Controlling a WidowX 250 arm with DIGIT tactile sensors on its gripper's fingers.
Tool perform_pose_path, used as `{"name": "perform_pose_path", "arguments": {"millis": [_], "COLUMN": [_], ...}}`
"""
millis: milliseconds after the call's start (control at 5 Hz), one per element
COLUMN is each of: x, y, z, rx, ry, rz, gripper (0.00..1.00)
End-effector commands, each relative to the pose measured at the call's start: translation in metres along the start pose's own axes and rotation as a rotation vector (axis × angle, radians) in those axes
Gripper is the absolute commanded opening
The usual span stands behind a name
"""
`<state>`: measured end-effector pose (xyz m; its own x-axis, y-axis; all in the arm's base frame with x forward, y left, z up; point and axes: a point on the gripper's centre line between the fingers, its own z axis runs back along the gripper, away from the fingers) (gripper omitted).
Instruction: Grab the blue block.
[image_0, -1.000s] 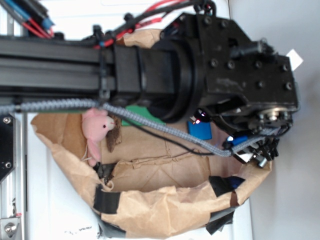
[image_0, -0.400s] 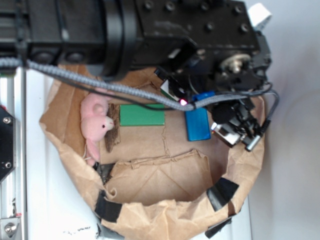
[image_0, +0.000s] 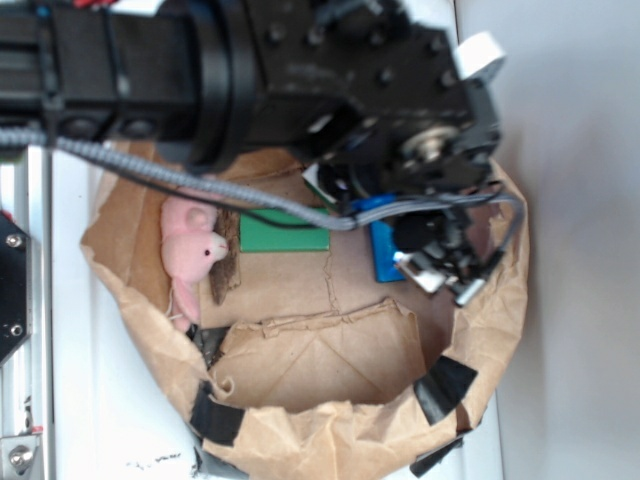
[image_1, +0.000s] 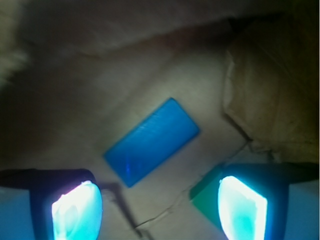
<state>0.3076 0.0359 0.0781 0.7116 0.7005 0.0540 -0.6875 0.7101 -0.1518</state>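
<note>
The blue block (image_1: 151, 141) lies flat and slanted on the brown paper, just ahead of my gripper (image_1: 160, 210). Both glowing fingers (image_1: 77, 210) stand wide apart with only paper between them. In the exterior view the gripper (image_0: 440, 280) hangs over the right part of the paper bag, and the blue block (image_0: 384, 256) shows half hidden at its left side. The gripper is open and touches nothing.
A green block (image_0: 283, 232) lies left of the blue one; its corner (image_1: 204, 196) shows beside my right finger. A pink plush pig (image_0: 190, 250) rests further left. The crumpled paper bag's wall (image_0: 330, 420) rings all of it, with black tape patches.
The arm has swung up and to the left in the exterior view. The gripper now covers part of the blue block, and the green block has come into full view.
</note>
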Motion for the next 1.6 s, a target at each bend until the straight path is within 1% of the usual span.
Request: {"name": "perform_pose_path", "arguments": {"millis": [0,200,400,600,800,1000,1200,1400], "x": [0.012,0.015,0.012,0.006,0.008,0.008,0.010,0.012], "y": [-0.009,-0.019,-0.024,-0.024,-0.029,-0.029,-0.028,-0.026], "z": [0.000,0.005,0.004,0.004,-0.006,-0.018,-0.035,-0.053], "rx": [-0.009,-0.014,0.000,-0.004,0.015,0.011,0.014,0.031], "ry": [-0.115,-0.095,-0.094,-0.099,-0.099,-0.127,-0.141,-0.140], "rz": [0.045,0.086,0.119,0.192,0.233,0.267,0.277,0.273], "gripper": [1.00,1.00,1.00,1.00,1.00,1.00,1.00,1.00]}}
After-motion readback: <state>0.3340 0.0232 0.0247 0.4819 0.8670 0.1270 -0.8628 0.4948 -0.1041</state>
